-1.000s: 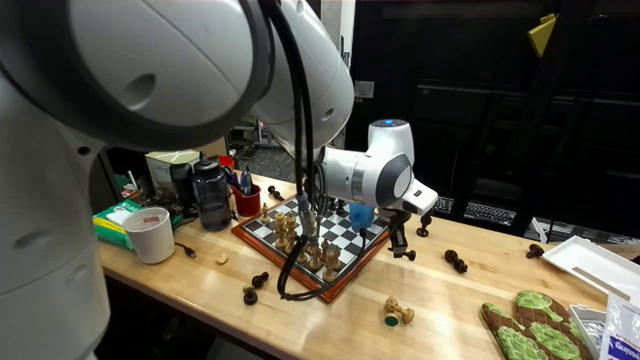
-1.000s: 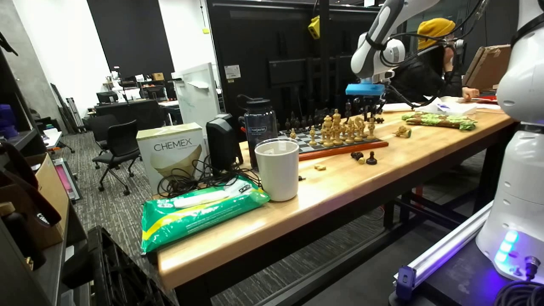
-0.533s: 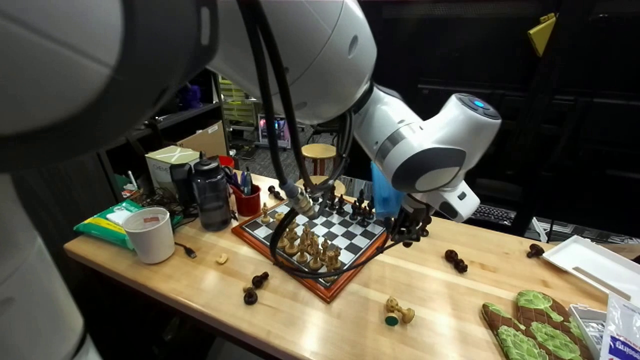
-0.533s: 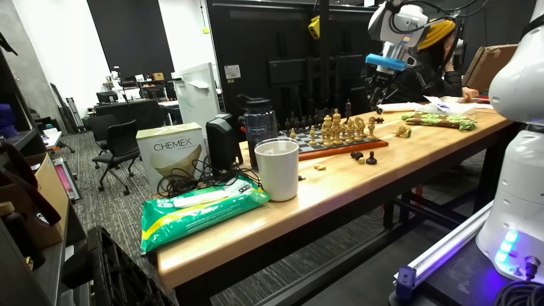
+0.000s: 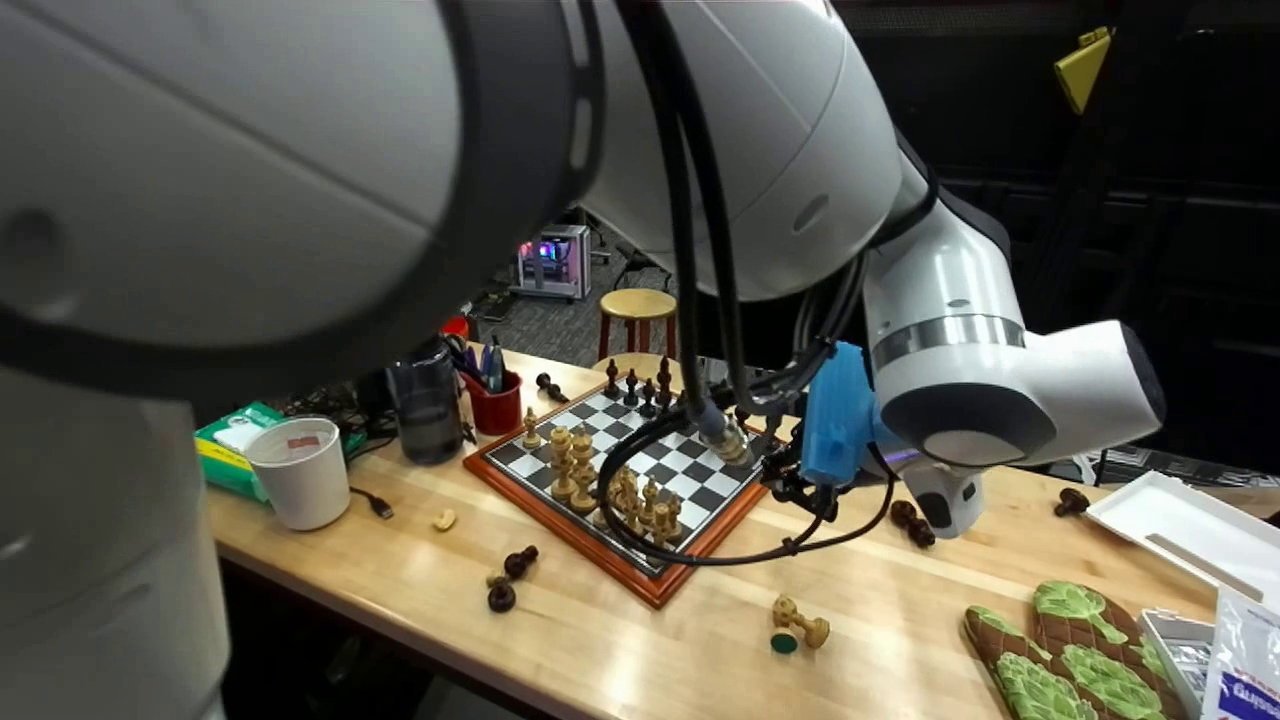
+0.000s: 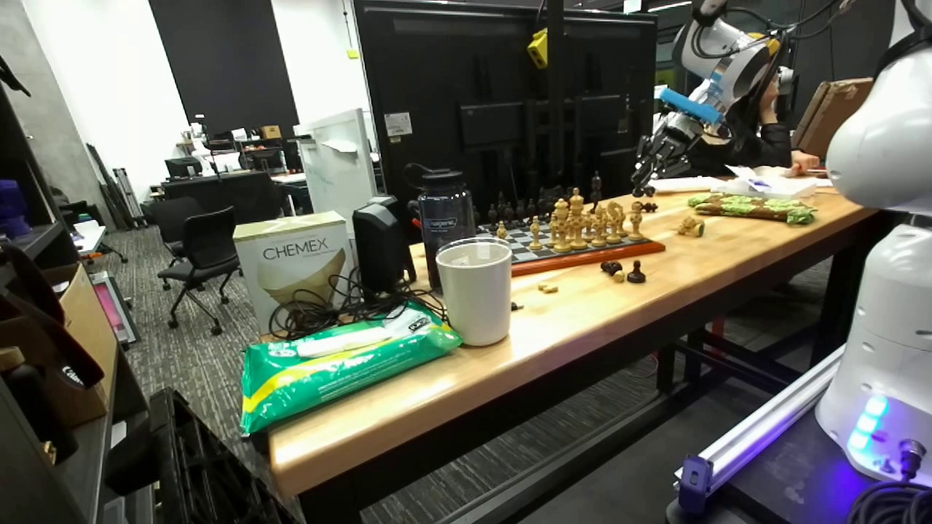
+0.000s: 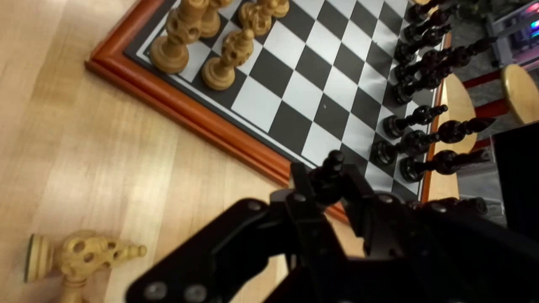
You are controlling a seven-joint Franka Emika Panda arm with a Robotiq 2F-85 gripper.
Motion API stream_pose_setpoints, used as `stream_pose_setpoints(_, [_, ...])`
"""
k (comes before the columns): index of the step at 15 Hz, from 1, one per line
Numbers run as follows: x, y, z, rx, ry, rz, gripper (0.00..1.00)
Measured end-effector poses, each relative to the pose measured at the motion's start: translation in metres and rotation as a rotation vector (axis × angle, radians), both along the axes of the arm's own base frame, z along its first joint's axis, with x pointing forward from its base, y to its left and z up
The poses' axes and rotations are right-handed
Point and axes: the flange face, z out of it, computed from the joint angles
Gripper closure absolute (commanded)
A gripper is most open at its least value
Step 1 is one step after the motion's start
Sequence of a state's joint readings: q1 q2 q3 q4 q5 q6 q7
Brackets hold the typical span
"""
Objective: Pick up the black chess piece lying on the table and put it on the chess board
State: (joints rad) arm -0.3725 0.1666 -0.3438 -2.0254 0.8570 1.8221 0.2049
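The arm [image 5: 790, 150] has swung across and tipped its gripper [image 7: 325, 172] further aslant since a moment ago — it is drawn in to a narrow gap around the black chess piece [image 7: 332, 162], holding it, as far as I can make out through the blur. Just past the gripper lies the chess board [image 7: 271, 75]; farther off, along its far side, more black pieces [image 7: 414, 143] stand upright.

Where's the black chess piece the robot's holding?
In the wrist view, right of centre, the black chess piece, gripped in the hand, shows against the edge of the chess board.
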Motion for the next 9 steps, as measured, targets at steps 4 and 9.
stream_pose_setpoints(4, [0.01,-0.01,-0.033,0.168,0.026,0.029,0.94])
stream_pose_setpoints(9, [0.028,-0.021,-0.068,0.255,0.076,0.061,0.94])
